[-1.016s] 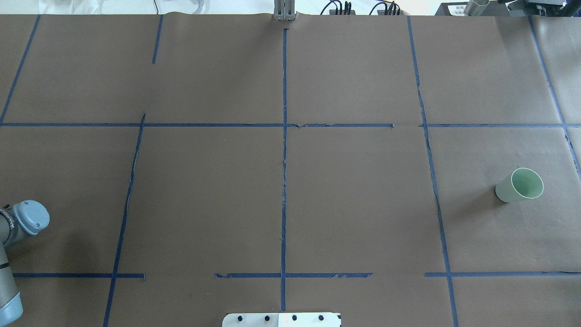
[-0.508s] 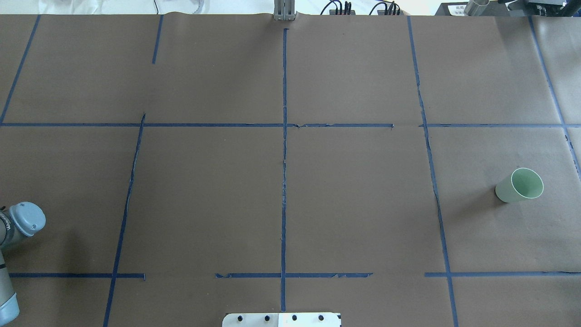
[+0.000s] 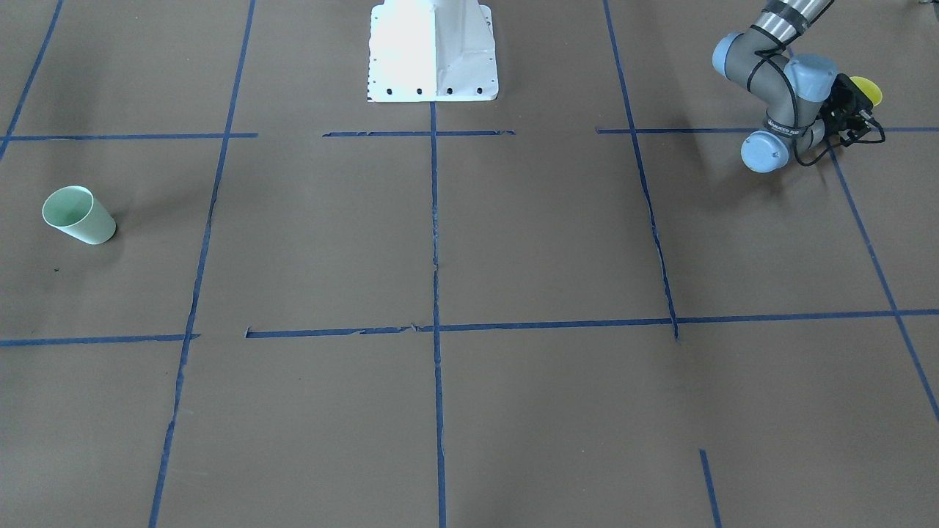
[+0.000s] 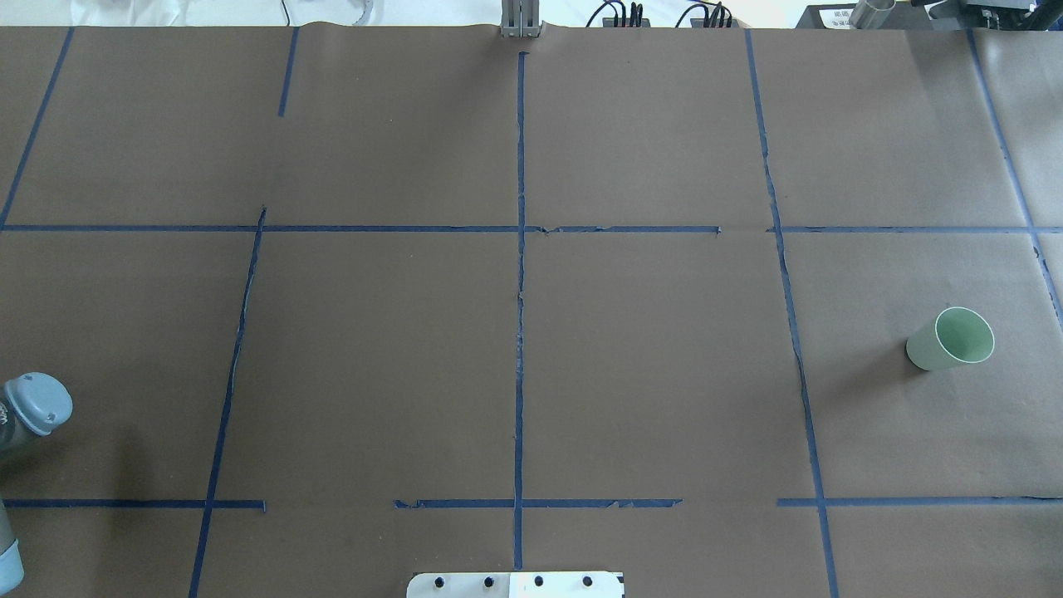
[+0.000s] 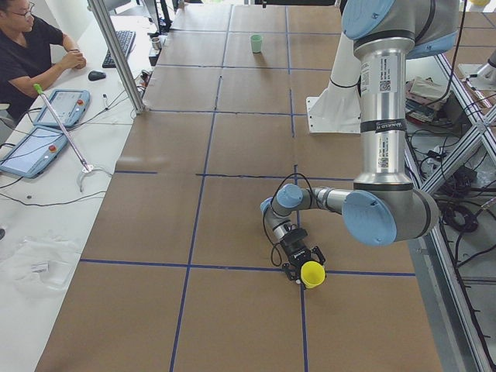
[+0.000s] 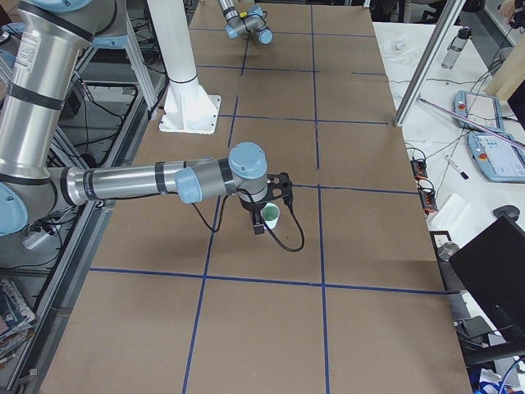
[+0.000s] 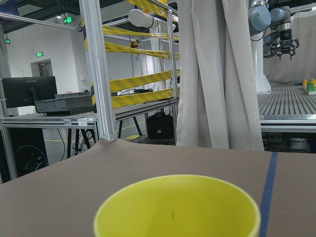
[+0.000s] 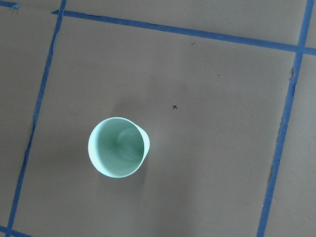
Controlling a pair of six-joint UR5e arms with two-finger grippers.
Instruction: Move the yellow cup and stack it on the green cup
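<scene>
Missed the yellow cup (image 5: 312,273) overhead; found it from the left side, upright on the table (image 5: 232,139) between the spread, unclamped jaws of the left gripper (image 5: 305,266). Saw the right gripper (image 6: 263,220) above the green cup (image 6: 271,217).

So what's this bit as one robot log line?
left gripper: at yellow cup, grip unclear | right gripper: above upright green cup | stack: not yet

Robot lab: tape-gridded table (image 4: 664,374), teach pendants (image 5: 62,108).
</scene>
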